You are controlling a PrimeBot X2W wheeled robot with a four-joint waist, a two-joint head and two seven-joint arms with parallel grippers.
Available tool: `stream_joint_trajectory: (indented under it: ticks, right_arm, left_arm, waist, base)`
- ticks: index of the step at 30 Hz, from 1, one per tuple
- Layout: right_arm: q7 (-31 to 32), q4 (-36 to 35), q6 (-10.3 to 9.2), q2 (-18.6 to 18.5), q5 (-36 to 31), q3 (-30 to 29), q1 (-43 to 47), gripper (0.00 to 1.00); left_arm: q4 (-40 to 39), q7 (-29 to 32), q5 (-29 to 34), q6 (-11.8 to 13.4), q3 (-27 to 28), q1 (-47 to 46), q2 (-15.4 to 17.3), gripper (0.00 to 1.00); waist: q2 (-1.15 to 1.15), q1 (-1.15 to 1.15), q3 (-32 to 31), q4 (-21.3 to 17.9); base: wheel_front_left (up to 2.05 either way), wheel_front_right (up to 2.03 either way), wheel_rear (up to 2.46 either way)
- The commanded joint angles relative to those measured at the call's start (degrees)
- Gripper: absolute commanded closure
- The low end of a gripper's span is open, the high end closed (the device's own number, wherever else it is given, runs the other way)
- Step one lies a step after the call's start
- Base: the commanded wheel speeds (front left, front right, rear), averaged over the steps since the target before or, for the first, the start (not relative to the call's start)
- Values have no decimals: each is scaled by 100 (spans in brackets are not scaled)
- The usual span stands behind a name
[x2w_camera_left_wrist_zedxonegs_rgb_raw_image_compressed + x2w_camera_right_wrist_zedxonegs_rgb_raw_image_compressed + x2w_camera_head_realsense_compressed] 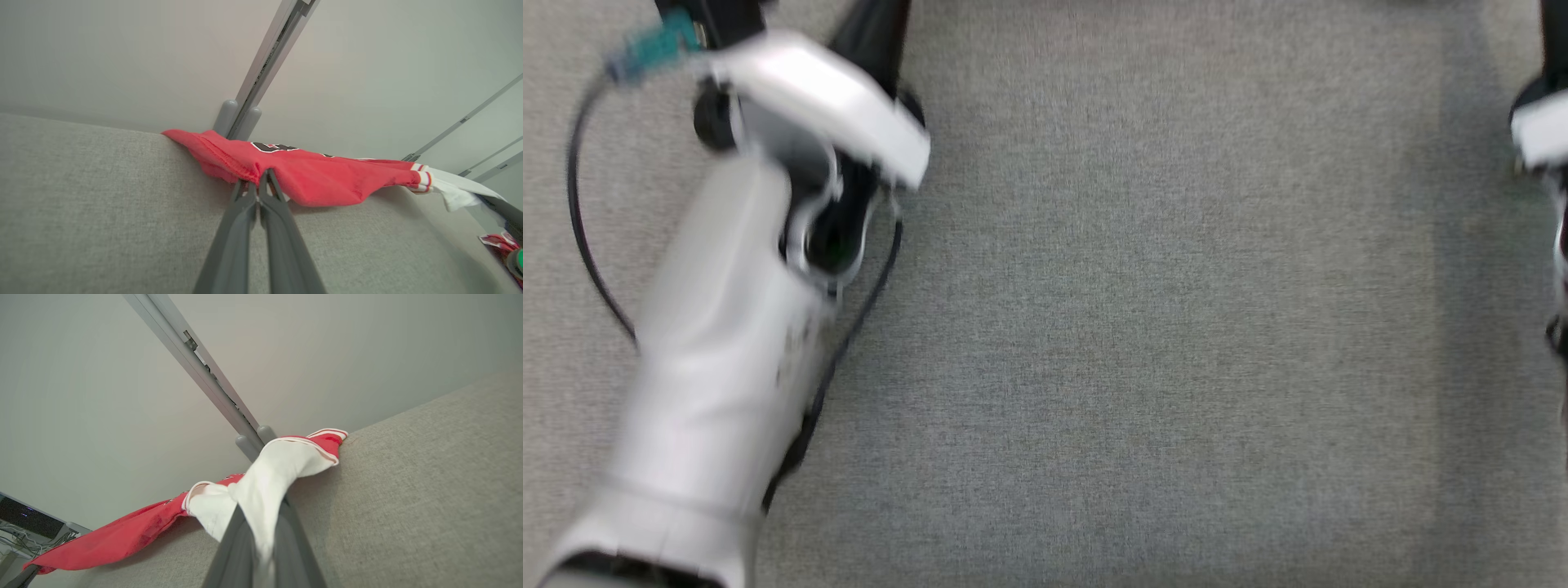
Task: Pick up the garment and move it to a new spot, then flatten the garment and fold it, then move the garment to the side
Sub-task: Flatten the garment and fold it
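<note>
The garment [327,175] is a red jersey with dark lettering and a white, red-trimmed sleeve, stretched low over the grey fabric surface [102,204]. My left gripper [258,183] is shut on its red hem. In the right wrist view the garment [282,465] shows its white sleeve bunched over my right gripper [261,531], which is shut on it; the cloth hides the fingertips. The red part trails away to the lower left. In the head view my pale left forearm [719,351] reaches up the left side, and part of my right arm [1543,131] sits at the right edge.
A grey metal rail [265,57] with two rounded posts rises against the pale wall just behind the garment. Another red and white piece of cloth [500,241] lies at the far lower right. A dark monitor [24,516] with cables stands beyond the surface's edge.
</note>
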Motion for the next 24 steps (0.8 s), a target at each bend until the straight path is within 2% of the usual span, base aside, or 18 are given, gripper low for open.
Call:
stream_joint_trajectory:
  ticks: [1, 3, 4, 5, 6, 7, 11, 17, 20, 24]
  right_arm:
    - [-216, -341, 1, -128, 311, 60, 680, 100]
    - [-325, -603, 1, -159, 609, 96, 1434, 100]
    - [-325, -603, 1, -159, 609, 96, 1434, 100]
    - [-370, -901, 1, -248, 785, 146, 2149, 100]
    - [-370, -901, 1, -248, 785, 146, 2149, 100]
    - [-381, -998, 1, -251, 910, 129, 2556, 100]
    - [-312, -1423, 1, -233, 1253, 74, 3965, 100]
    - [-255, -1810, 1, -185, 1388, -33, 5679, 100]
    - [-288, -1948, 1, -150, 1353, -138, 6447, 100]
    - [-336, -2227, 1, -74, 1431, -337, 7301, 100]
  left_arm:
    - [-363, -179, -207, -13, -106, 655, 233, 100]
    - [-708, -291, -330, -13, -210, 1399, 401, 100]
    - [-708, -291, -330, -13, -210, 1399, 401, 100]
    - [-1076, -364, -382, -7, -239, 2099, 585, 100]
    - [-1076, -364, -382, -7, -239, 2099, 585, 100]
    - [-1257, -390, -392, 47, -245, 2502, 680, 100]
    - [-2183, -336, -731, 319, -188, 4110, 841, 100]
    - [-3602, -297, -973, 986, -331, 6292, 923, 100]
    - [-4095, -311, -1014, 1254, -488, 7151, 906, 100]
    - [-4660, -304, -1098, 1477, -619, 7887, 897, 100]
  waist:
    - [0, 0, -444, -10]
    - [0, 0, -863, -47]
    - [0, 0, -863, -47]
    - [0, 0, -1238, -83]
    - [0, 0, -1238, -83]
    - [0, 0, -1417, -98]
    - [0, 0, -2012, -184]
    - [0, 0, -2495, -270]
    - [0, 0, -2664, -246]
    - [0, 0, -2716, -169]
  base:
    - [0, 0, 0]
    - [0, 0, 0]
    - [0, 0, 0]
    - [0, 0, 0]
    - [0, 0, 0]
    - [0, 0, 0]
    - [0, 0, 0]
    - [0, 0, 0]
    - [0, 0, 0]
    - [0, 0, 0]
